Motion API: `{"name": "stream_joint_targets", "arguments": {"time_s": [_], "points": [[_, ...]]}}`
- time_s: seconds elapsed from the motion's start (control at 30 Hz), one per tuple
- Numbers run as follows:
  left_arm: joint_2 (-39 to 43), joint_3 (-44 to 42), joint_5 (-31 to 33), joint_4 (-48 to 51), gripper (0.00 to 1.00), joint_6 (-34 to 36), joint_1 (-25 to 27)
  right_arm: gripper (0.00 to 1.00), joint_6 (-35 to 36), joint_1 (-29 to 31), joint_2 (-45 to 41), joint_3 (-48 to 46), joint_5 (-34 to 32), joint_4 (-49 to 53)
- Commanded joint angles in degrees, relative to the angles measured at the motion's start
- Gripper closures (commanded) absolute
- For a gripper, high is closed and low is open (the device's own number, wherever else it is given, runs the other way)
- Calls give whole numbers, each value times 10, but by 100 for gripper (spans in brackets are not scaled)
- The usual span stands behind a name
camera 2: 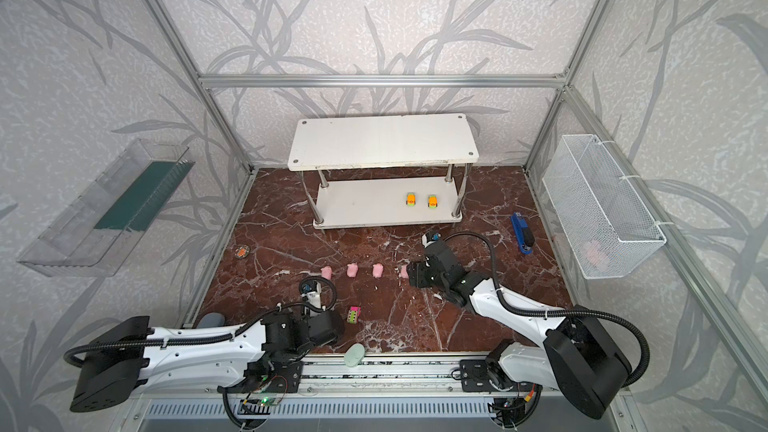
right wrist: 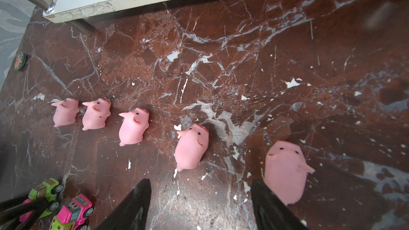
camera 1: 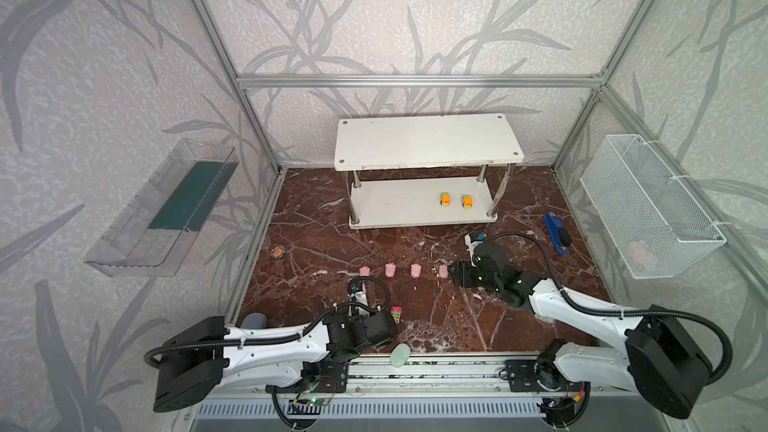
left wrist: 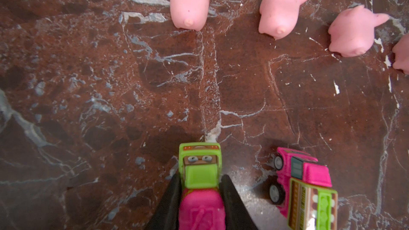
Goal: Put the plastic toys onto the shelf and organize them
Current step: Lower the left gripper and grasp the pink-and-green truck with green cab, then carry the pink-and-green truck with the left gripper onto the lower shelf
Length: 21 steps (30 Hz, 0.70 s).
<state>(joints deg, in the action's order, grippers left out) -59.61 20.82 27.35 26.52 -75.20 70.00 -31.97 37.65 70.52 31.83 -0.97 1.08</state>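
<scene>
Grasp step: the left gripper (left wrist: pixel 201 180) has its jaws clamped on a pink-and-green car (left wrist: pixel 200 162) at the worktop's (camera 1: pixel 332 243) 7 o'clock. The right gripper (right wrist: pixel 200 181) holds its jaws apart above the pigs (right wrist: pixel 191 147). Next, likely: lift the car clear and carry it to the shelf (camera 1: pixel 399 209) at 12 o'clock.

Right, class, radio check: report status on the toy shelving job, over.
Left jaws clamped on pink-and-green car. Right jaws open, empty, beside end pig. Two orange cars on shelf lower board. Shelf front unobstructed.
</scene>
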Motion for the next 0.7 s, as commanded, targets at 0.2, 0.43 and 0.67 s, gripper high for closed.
{"name": "stream_joint_targets", "arguments": {"time_s": [0.2, 0.43, 0.67], "points": [[38, 30, 25, 81, 74, -3, -3, 28, -4, -5, -2, -1, 4, 0], [94, 133, 61, 210, 74, 43, -10, 28, -3, -6, -6, 2, 4, 6], [53, 260, 44, 189, 74, 197, -80, 28, 5, -10, -18, 12, 0, 18]]}}
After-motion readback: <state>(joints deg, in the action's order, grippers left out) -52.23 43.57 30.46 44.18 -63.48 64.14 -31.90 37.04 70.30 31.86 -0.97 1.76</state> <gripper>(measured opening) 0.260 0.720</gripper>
